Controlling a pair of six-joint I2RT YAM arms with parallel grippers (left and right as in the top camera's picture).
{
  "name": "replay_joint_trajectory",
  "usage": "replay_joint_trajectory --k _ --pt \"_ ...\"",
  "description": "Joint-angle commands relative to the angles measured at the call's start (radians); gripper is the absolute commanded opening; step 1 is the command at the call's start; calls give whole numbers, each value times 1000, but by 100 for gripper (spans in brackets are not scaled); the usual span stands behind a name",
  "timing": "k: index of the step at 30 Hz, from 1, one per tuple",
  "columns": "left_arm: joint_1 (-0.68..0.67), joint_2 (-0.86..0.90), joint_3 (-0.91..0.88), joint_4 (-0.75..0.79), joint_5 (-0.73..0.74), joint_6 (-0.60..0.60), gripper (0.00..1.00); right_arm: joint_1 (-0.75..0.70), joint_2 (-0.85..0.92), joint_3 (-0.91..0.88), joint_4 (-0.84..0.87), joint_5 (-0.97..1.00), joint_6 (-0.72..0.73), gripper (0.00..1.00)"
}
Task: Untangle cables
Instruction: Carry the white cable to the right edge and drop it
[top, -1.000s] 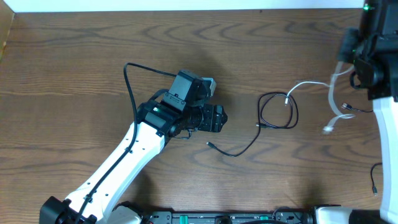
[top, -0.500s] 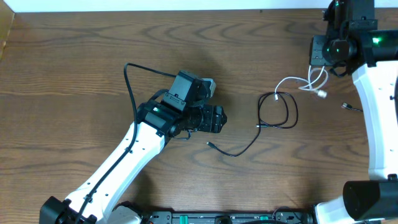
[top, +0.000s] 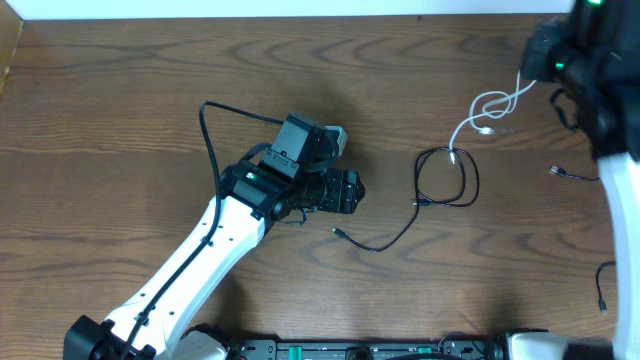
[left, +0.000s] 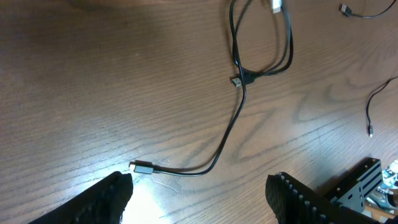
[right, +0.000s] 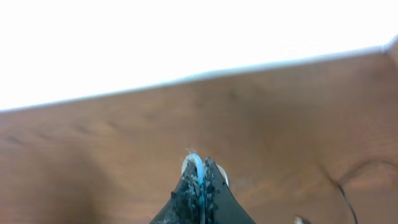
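The black cable (top: 445, 185) lies on the table as a loop with a tail running left to a plug (top: 338, 232). It also shows in the left wrist view (left: 239, 93). The white cable (top: 490, 108) hangs in loops from my right gripper (top: 535, 80), its low end (top: 452, 153) touching the black loop. In the right wrist view the right gripper (right: 200, 171) is shut on the white cable (right: 194, 164). My left gripper (left: 199, 199) is open and empty, well above the table near the black plug (left: 142, 167).
Thin black wires with small plugs lie at the right edge (top: 562, 173) and lower right (top: 601, 285). The left arm's own wire (top: 212, 140) arcs over the table. The table's back edge (top: 300, 20) meets a white wall.
My right gripper has carried the white cable up and toward the back. The cable's low end still touches the black loop. The left arm has not moved.
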Motion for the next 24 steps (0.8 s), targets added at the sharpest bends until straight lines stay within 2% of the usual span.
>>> replay_joint_trajectory --k 1,9,13,21,24 --pt "3 10 5 -3 9 13 73 -2 -119 13 63 -106 22 1" --pt "3 10 5 -3 9 13 73 -2 -245 13 144 -123 14 1" --pt "3 10 5 -3 8 14 73 -2 -253 12 130 -26 14 1" --pt "3 10 5 -3 9 13 73 -8 -134 12 26 76 -71 1" --pt "3 10 5 -9 9 13 73 -40 -35 12 -37 188 -72 1"
